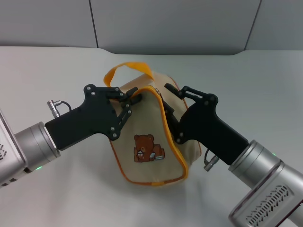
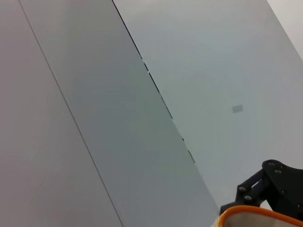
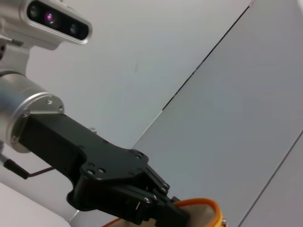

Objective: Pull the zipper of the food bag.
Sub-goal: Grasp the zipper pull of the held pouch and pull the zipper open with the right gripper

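Note:
The beige food bag [image 1: 151, 142] with a brown bear patch [image 1: 146, 149] stands at the middle of the table, its orange loop strap [image 1: 129, 67] at the top back. My left gripper [image 1: 133, 97] is shut on the bag's upper left orange rim. The right wrist view shows it [image 3: 177, 215] pinching that rim [image 3: 204, 207]. My right gripper [image 1: 163, 98] is closing on the orange-yellow zipper [image 1: 157, 93] at the bag's top right edge. The metal pull tab is visible beside the fingers. The left wrist view shows the bag's rim [image 2: 258, 215] and my right gripper.
The white table [image 1: 47, 71] spreads all around the bag. A grey panelled wall [image 1: 165, 23] stands behind the table's far edge. Both black arms reach in from the front left and front right corners.

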Tool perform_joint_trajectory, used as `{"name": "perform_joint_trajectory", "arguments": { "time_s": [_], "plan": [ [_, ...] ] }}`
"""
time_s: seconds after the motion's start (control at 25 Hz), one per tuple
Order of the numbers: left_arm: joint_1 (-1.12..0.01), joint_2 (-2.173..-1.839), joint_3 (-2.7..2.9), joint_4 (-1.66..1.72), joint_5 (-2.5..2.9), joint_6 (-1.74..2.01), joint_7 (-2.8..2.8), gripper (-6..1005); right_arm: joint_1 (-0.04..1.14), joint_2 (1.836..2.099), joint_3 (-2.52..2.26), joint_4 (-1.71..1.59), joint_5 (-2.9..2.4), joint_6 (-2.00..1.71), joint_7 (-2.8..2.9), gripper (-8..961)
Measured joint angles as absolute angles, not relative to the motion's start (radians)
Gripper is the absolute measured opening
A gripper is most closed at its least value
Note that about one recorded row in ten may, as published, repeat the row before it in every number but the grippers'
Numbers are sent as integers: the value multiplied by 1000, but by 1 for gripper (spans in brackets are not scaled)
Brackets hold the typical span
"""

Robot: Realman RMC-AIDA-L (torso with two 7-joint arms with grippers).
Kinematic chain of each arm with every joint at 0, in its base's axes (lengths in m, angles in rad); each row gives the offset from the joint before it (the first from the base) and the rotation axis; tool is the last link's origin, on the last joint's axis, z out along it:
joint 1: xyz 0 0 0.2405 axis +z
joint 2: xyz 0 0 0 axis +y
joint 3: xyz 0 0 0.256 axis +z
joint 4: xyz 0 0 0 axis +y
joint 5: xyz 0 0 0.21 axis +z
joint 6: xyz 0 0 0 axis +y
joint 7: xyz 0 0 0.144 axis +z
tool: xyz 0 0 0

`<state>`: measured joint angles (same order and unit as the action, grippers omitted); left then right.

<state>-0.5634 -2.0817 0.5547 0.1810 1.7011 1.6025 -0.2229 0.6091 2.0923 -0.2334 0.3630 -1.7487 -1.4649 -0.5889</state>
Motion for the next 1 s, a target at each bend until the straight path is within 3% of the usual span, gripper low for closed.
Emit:
{"name": "perform_joint_trajectory", "arguments": {
  "time_s": [0.44,0.64,1.0],
  "plan": [
    [-563,-2082,563,181,1698,1598,-220,73,605,2092,-233,362,-1752,-1465,-588,78],
    [-563,-2082,555,181,1694,1598,-220,79,538,2092,-233,360,-1752,-1470,-590,-2],
    [-560,-2082,535,181,1690,1595,-219,89,317,2092,-233,287,-1749,-1464,-586,0]
  ]
}}
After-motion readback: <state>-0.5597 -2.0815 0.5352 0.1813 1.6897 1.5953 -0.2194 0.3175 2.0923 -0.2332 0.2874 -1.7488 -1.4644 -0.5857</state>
